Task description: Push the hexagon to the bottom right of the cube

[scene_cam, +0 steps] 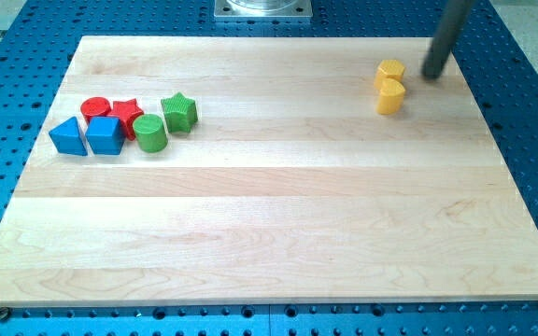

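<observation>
A yellow hexagon (390, 70) lies at the board's upper right. A second yellow block (391, 97), rounded and perhaps a heart, touches its lower side. The blue cube (105, 136) sits far off at the view's left, in a cluster of blocks. My tip (431, 76) is on the board just right of the hexagon, a small gap away. The dark rod slants up and to the right, out of the view's top.
Around the cube are a blue triangle (68, 136) on its left, a red cylinder (95, 108) and a red star (126, 117) above it, a green cylinder (150, 133) on its right and a green star (179, 112) further right. The wooden board (278, 233) lies on a blue perforated table.
</observation>
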Controlling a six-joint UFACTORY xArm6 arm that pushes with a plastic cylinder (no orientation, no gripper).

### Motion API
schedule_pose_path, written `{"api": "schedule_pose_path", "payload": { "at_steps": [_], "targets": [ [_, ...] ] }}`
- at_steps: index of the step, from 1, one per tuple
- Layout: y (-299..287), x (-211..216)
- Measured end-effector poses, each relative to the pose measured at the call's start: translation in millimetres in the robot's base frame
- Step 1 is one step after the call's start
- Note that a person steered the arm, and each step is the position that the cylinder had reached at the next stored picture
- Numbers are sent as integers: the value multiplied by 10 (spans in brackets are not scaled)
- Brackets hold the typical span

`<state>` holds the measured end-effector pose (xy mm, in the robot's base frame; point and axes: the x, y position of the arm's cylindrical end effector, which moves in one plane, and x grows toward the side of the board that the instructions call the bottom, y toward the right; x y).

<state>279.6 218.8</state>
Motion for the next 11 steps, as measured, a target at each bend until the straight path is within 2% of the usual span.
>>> {"api": "schedule_pose_path", "payload": {
  "at_steps": [2,3,4,5,6,7,9,10,11],
  "targets": [
    [-1302,534],
    [-1730,600],
    [-2343,839],
    [-2647,1103],
    [-2309,1160],
    [-2428,1315],
    [-3552,1450],
    [-3390,1736],
    [-3134,2242]
  ]
}}
